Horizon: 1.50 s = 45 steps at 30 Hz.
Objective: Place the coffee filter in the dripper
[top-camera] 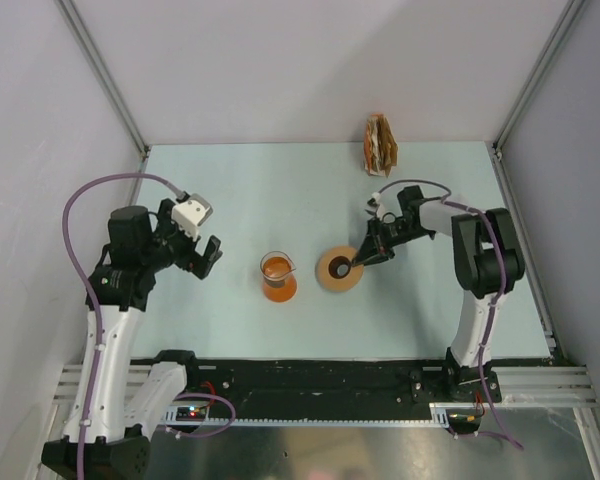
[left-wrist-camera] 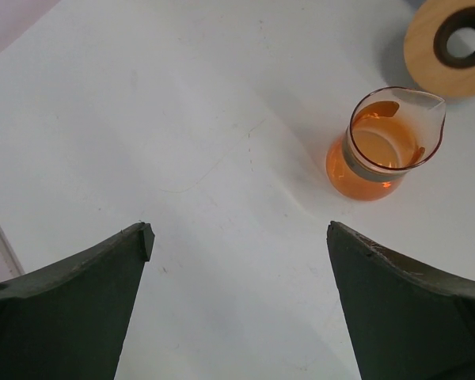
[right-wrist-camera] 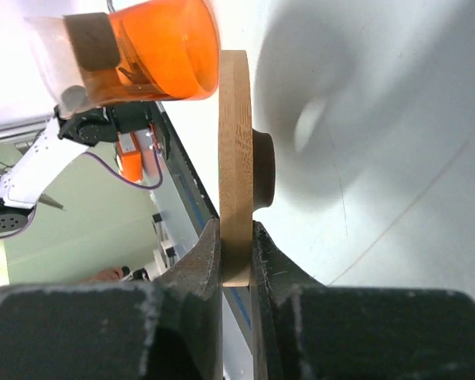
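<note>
Wood grain is what I get on the dripper from the right wrist camera: a stiff flat ring with a dark collar at its hole, and the right jaws are clenched on its rim. From above it sits in the middle of the bench, just beside the beaker of orange liquid (whether it rests on the surface or hangs a little over it, I cannot tell). The left jaws are released, spread wide and holding nothing, well to the left of the beaker. A single coffee filter I cannot pick out anywhere; the only paper in view is the upright bundle at the far edge. I'd expect one sheet to be nearly weightless, limp and easily creased, so I would pinch it lightly at its top edge and let the point hang down. The dripper's rim looks hard enough for a firm grip.
</note>
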### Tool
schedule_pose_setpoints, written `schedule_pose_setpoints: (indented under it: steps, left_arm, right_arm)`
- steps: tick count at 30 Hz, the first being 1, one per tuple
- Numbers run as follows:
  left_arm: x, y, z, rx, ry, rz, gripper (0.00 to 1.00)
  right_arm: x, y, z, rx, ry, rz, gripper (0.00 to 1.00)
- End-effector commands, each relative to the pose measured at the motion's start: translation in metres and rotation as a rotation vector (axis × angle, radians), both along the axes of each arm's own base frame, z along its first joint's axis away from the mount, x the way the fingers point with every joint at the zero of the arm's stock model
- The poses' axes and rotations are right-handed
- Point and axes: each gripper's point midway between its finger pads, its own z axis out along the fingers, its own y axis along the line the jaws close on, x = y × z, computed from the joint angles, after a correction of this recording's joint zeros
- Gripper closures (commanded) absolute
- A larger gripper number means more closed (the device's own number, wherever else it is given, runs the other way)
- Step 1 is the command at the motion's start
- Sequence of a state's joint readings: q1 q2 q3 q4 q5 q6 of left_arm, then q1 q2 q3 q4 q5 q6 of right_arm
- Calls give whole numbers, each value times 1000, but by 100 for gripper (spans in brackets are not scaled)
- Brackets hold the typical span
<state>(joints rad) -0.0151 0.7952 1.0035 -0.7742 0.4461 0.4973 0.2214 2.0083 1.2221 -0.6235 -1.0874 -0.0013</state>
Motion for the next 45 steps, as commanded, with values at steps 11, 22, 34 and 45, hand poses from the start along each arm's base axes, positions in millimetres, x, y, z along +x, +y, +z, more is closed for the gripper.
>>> schedule_pose_setpoints:
  steps: [11, 22, 34, 45]
  left_arm:
    - [24, -43, 84, -437, 173, 49, 1]
    - [-28, -110, 95, -787, 568, -353, 12]
    - [-33, -134, 70, -779, 693, -443, 31]
    - [-30, -139, 72, -811, 729, -500, 58]
  right_arm:
    - [2, -6, 208, 315, -343, -78, 100]
    - [-11, 68, 282, 510, -435, 26, 100]
    - [-35, 105, 286, 543, -425, 140, 100]
    - [-39, 110, 283, 550, -415, 180, 100]
